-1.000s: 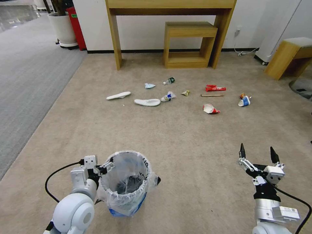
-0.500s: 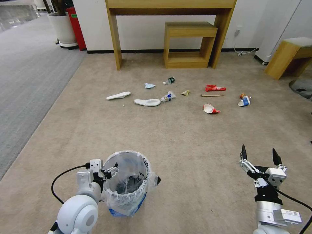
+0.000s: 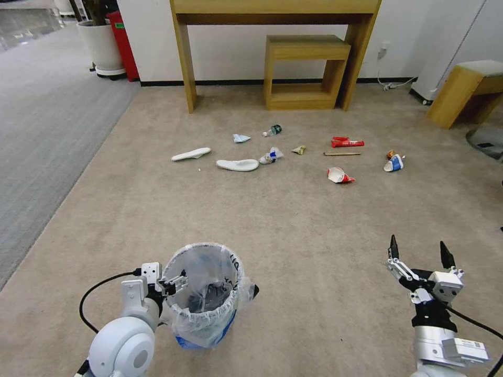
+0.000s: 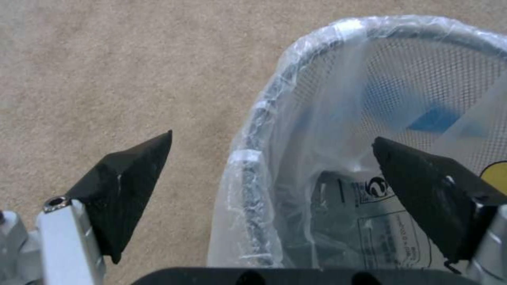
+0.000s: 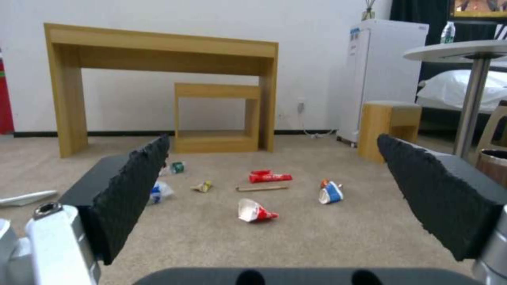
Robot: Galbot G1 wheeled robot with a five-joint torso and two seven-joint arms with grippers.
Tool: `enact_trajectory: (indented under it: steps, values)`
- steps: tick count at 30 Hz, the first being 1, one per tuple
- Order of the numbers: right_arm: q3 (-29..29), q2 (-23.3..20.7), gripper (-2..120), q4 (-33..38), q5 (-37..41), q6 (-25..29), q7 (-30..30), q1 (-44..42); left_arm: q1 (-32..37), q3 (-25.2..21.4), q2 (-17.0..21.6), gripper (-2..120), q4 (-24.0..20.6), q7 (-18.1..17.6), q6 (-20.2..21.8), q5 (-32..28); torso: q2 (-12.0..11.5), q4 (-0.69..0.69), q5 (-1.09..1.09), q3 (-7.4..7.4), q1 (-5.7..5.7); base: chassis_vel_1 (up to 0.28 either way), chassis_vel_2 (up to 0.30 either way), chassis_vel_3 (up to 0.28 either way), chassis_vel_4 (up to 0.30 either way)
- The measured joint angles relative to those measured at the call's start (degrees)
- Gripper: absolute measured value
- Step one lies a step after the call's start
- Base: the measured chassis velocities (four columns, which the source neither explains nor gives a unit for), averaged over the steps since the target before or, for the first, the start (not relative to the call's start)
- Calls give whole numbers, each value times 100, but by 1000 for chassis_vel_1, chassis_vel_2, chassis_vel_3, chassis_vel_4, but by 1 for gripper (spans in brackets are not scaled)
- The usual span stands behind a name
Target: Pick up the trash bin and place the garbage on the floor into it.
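Note:
The trash bin (image 3: 207, 293), lined with a crinkly clear bag, stands on the beige floor (image 3: 293, 220) just in front of me. My left gripper (image 3: 175, 280) is open astride its near-left rim (image 4: 259, 118), with one finger outside and one inside the bag. My right gripper (image 3: 417, 243) hangs open and empty at the lower right. The garbage lies farther out: two white slippers (image 3: 237, 165), a blue mask (image 3: 241, 138), a bottle (image 3: 272, 130), a red packet (image 3: 346, 142), a stick (image 3: 341, 153), and red-white (image 3: 339, 175) and blue-white (image 3: 394, 163) cups.
A tall wooden console (image 3: 183, 63) with a low wooden shelf (image 3: 306, 70) under it stands against the far wall. A wooden stool (image 3: 466, 89) is at the right. Grey ribbed carpet (image 3: 42, 131) and a white planter (image 3: 102, 47) lie to the left.
My left gripper has drawn back and lowered a little over the bin's rim. The right gripper has barely moved. The bin and the litter have not moved.

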Motion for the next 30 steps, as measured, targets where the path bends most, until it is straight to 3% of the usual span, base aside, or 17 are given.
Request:
enact_trajectory:
  steps: [30]
  values:
    - [-32,-116,100,-174,14,-105,42,101,-76,174,-98,100,431,-185,29,-106,0,0,0,0,0,0,0,0,0]
